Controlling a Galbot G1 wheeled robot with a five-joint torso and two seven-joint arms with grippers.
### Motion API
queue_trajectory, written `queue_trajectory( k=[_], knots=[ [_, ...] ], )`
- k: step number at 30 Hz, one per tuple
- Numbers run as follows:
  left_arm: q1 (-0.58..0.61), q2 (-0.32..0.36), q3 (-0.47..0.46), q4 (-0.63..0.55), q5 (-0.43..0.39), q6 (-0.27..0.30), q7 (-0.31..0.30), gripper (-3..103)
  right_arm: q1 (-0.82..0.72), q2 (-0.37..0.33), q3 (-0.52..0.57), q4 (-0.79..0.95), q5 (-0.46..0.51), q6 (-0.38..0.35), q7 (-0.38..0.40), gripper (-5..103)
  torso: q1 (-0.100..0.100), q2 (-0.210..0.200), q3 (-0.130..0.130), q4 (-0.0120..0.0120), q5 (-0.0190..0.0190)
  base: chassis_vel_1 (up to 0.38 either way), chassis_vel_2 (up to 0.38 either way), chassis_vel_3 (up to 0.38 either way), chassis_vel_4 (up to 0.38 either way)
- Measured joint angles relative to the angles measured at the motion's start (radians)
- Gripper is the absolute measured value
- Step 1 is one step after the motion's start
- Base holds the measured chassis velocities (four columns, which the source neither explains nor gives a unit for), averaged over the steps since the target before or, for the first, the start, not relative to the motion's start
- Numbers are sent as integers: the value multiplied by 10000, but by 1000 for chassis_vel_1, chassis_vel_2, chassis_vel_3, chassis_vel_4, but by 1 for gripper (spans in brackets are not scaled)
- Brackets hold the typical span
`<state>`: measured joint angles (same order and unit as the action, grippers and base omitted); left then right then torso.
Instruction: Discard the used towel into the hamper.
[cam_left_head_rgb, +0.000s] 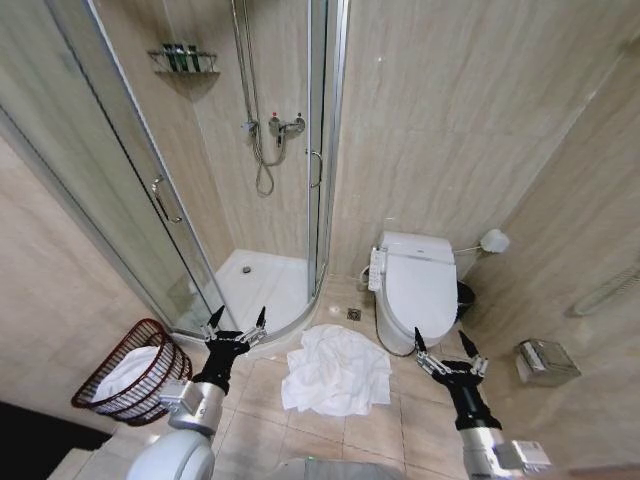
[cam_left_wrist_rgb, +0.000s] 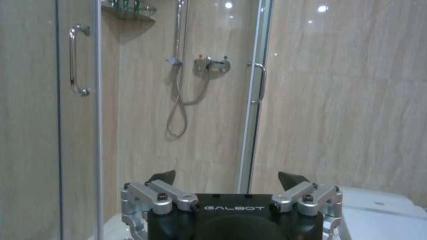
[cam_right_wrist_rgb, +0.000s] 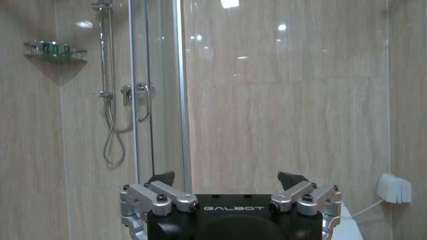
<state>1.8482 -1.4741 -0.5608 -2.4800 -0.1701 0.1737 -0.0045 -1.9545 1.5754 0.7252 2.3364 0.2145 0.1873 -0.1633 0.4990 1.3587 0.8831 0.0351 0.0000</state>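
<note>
Approach step judged, nothing grasped. Left tool (cam_left_head_rgb: 238, 322) and right tool (cam_left_head_rgb: 446, 344) were held released, the towel (cam_left_head_rgb: 336, 370) between them; hamper (cam_left_head_rgb: 135, 371) beside left tool. Descent onto towel needed.

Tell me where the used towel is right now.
In the head view the towel lies crumpled on the floor tiles, between the shower tray and toilet, right of the hamper.

Even warm light, ceiling-lamp glare on glossy wall tiles (cam_right_wrist_rgb: 230, 4), head view bowed at edges.
</note>
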Motion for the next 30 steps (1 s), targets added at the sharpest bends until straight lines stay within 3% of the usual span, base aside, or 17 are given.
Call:
queue_trajectory(
  k=[3,8,11,14,30],
  knots=[
    [1,0,0,0,0,0,0,100,0,-1,0,0,0,0,0,100,-172,-377,-205,0,0,0,0,0,0],
    [1,0,0,0,0,0,0,100,10,8,43,6,-1,45,62,100,-280,-618,-340,0,1,0,0,0,0],
    [0,0,0,0,0,0,0,100,125,128,400,194,-70,488,660,100,-361,-796,-438,-1,2,0,0,0,0],
    [0,0,0,-1,0,1,0,100,453,287,1005,587,-97,1220,1769,100,-470,-1039,-575,-2,0,0,0,0,0],
    [0,0,0,0,0,0,1,100,353,316,568,316,134,947,1668,100,-832,-1834,-1007,0,0,0,0,0,0]
  ],
)
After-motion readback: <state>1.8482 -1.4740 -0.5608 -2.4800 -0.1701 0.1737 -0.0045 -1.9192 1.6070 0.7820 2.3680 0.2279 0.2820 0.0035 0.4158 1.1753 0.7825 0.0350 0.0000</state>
